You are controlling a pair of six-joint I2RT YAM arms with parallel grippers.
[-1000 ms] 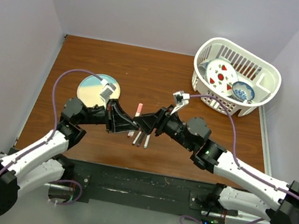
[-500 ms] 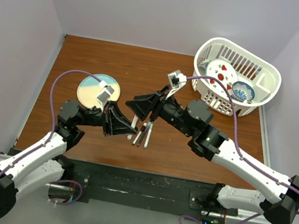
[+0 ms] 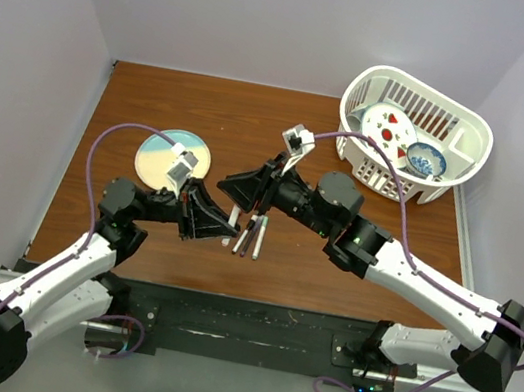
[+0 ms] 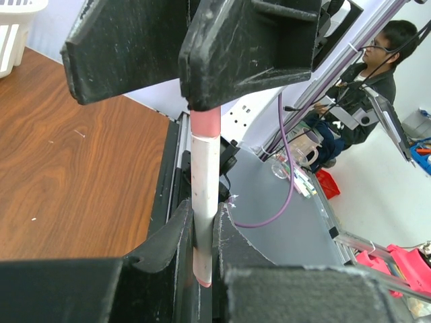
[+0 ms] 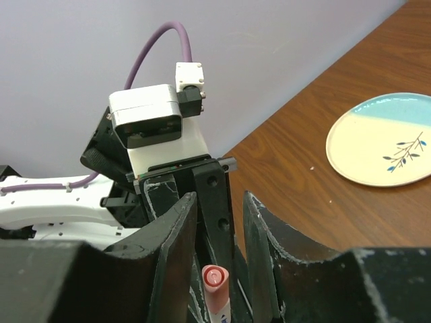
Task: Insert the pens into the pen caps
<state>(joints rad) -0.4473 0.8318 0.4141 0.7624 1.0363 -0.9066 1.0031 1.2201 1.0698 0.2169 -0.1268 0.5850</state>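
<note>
My left gripper (image 4: 204, 225) is shut on a white pen (image 4: 203, 182), which stands up out of the jaws with a pink-red pen cap (image 4: 205, 122) on its upper end. My right gripper (image 5: 219, 202) is open, and the capped end (image 5: 214, 281) sits in the gap between its fingers (image 4: 249, 47) with room on both sides. From above, the left gripper (image 3: 233, 223) and right gripper (image 3: 230, 185) are close together at mid-table, with the held pen showing between them. Loose pens (image 3: 253, 236) lie side by side on the wood just right of the held pen.
A round teal and cream plate (image 3: 161, 154) lies on the table behind the left arm. A white basket (image 3: 376, 181) holding dishes stands at the back right. Bare brown wood surrounds the grippers.
The right gripper swung left and toward the back, coming over the capped end of the pen, and its jaws narrowed. The left gripper kept its hold and barely moved.
</note>
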